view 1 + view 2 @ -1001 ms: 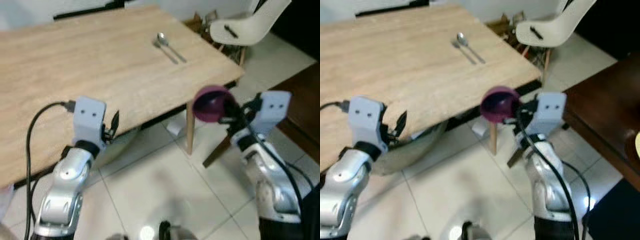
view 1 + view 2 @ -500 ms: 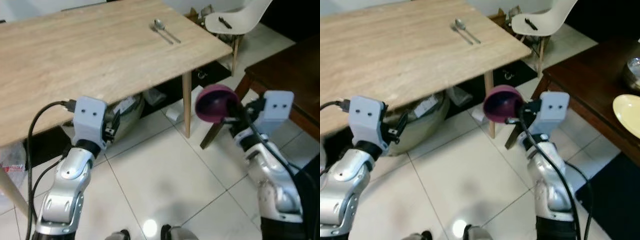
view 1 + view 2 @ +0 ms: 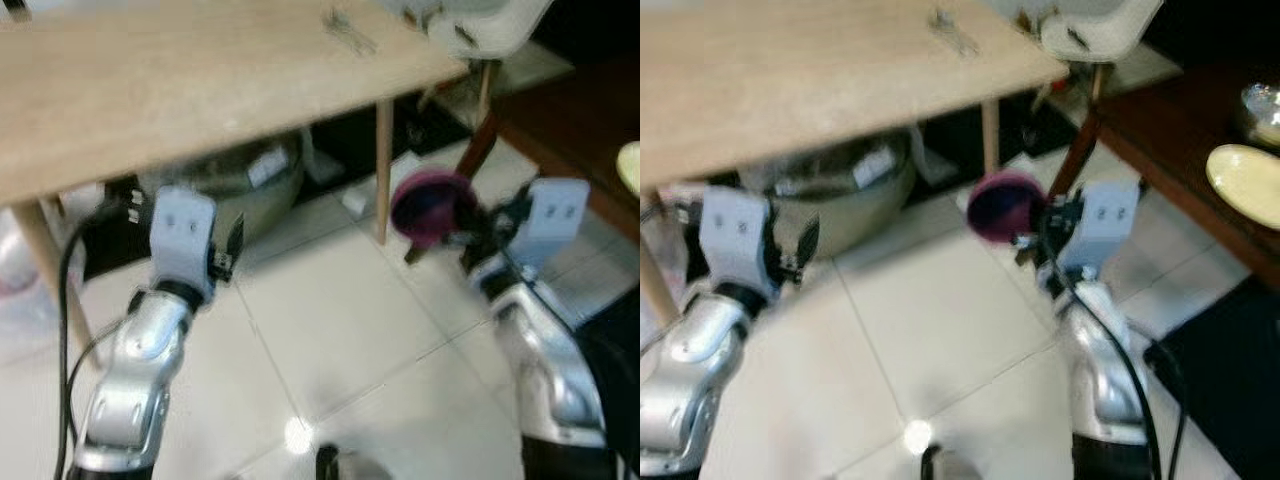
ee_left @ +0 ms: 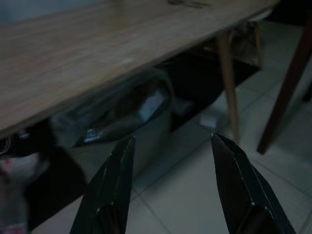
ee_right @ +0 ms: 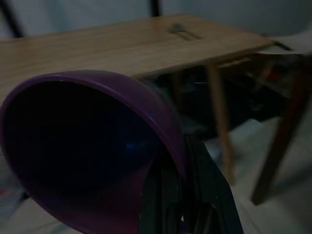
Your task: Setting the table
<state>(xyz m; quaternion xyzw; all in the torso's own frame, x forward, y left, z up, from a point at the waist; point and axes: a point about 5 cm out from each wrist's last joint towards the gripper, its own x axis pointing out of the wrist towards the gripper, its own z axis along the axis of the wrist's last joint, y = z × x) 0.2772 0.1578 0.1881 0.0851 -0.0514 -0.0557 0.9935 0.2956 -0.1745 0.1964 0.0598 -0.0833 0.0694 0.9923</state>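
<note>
The right claw (image 3: pixel 470 232) grips a purple bowl (image 3: pixel 428 207) by its rim, one black finger (image 5: pixel 207 195) pressed against the outer wall. The bowl is tipped on its side, its mouth facing back toward the robot and to its left, and it hangs in the air over the white tiled floor (image 3: pixel 340 330), beside and lower than the near corner of the light wooden tabletop (image 3: pixel 180 80). The slim table leg (image 3: pixel 383 165) under that corner stands just beyond the bowl. The right forearm rises from below and bends forward at the wrist, level with the left arm.

The left claw (image 4: pixel 170 190) is open and holds nothing; its two black fingers (image 4: pixel 109 190) stand well apart, pointing at the space under the tabletop's near edge. There a greyish sack-like bundle (image 3: pixel 235 180) sits on the floor, too blurred to identify. The left forearm is raised likewise, a black cable (image 3: pixel 68 300) looping beside it.

Between the two arms lies a broad stretch of open tile. Far up the tabletop, near its right edge, rest two pieces of cutlery (image 3: pixel 950 30), blurred. A white chair (image 3: pixel 1095 25) stands past that corner. On the robot's right a dark wooden table (image 3: pixel 1200 150) carries a pale yellow plate (image 3: pixel 1245 175) close to its edge, with a dark leg (image 3: pixel 1075 155) slanting to the floor just behind the bowl.
</note>
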